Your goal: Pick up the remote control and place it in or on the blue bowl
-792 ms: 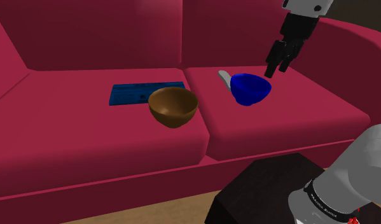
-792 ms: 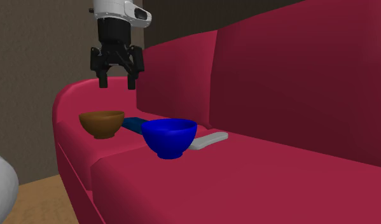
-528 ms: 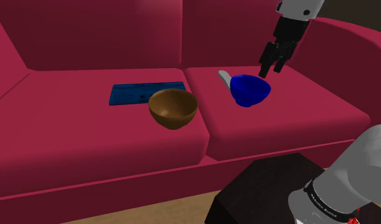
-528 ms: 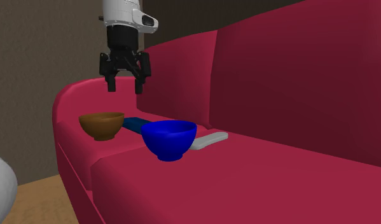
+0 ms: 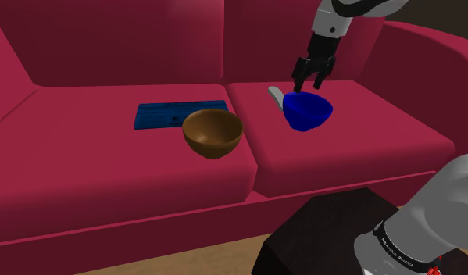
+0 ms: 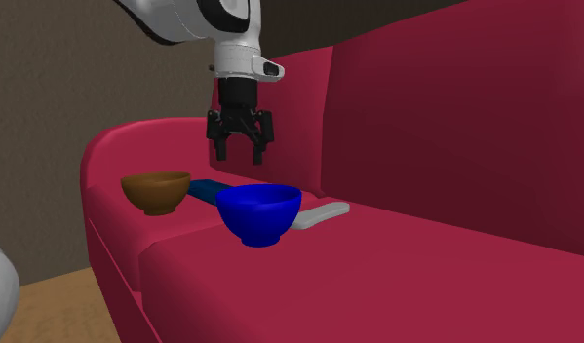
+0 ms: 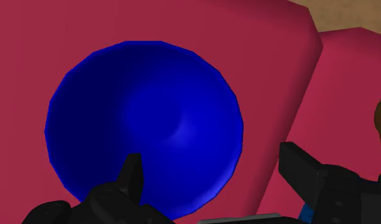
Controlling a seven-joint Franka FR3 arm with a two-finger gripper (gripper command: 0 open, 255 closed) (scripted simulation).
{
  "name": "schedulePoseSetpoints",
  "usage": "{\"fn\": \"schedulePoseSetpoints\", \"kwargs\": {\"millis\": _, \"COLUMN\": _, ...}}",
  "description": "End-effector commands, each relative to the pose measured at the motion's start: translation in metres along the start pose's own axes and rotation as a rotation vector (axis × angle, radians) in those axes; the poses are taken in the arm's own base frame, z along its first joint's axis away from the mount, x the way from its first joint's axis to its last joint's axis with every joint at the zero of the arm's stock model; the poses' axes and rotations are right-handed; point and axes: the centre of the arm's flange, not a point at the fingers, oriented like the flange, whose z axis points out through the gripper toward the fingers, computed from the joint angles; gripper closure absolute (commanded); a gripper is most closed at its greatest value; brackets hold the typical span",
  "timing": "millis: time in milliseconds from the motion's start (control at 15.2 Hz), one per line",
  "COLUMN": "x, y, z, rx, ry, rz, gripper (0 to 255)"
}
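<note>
Wrist view looks straight down into the blue bowl [image 7: 144, 121].

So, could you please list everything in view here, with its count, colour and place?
Cushioned sofa: one, dark red, bearing all the loose things.
Round blue bowl: one, deep blue, on the seat cushion at the shoulder view's right.
Round brown bowl: one, brown, on the other cushion, near the seam.
Flat rectangular slab: one, blue, behind the brown bowl.
Slim remote control: one, light grey, behind the blue bowl, partly hidden.
Box stand: one, black, shoulder view's lower right.
Floor: light brown, below the sofa.
Arm: one, white with dark joints.
Gripper: one, black, open, empty, above the blue bowl.
</note>
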Motion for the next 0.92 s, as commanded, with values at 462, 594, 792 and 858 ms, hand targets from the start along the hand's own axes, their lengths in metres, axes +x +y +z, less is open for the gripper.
{"fn": "schedulePoseSetpoints", "kwargs": {"millis": 462, "x": 0.097, "y": 0.047, "z": 0.050, "rx": -0.009, "ry": 0.000, "rz": 0.120, "gripper": 0}}
{"fn": "schedulePoseSetpoints", "kwargs": {"millis": 594, "x": 0.118, "y": 0.059, "z": 0.061, "rx": -0.011, "ry": 0.000, "rz": 0.147, "gripper": 0}}
{"fn": "schedulePoseSetpoints", "kwargs": {"millis": 792, "x": 0.149, "y": 0.077, "z": 0.077, "rx": -0.014, "ry": 0.000, "rz": 0.187, "gripper": 0}}
{"fn": "schedulePoseSetpoints", "kwargs": {"millis": 858, "x": 0.159, "y": 0.083, "z": 0.083, "rx": -0.015, "ry": -0.001, "rz": 0.200, "gripper": 0}}
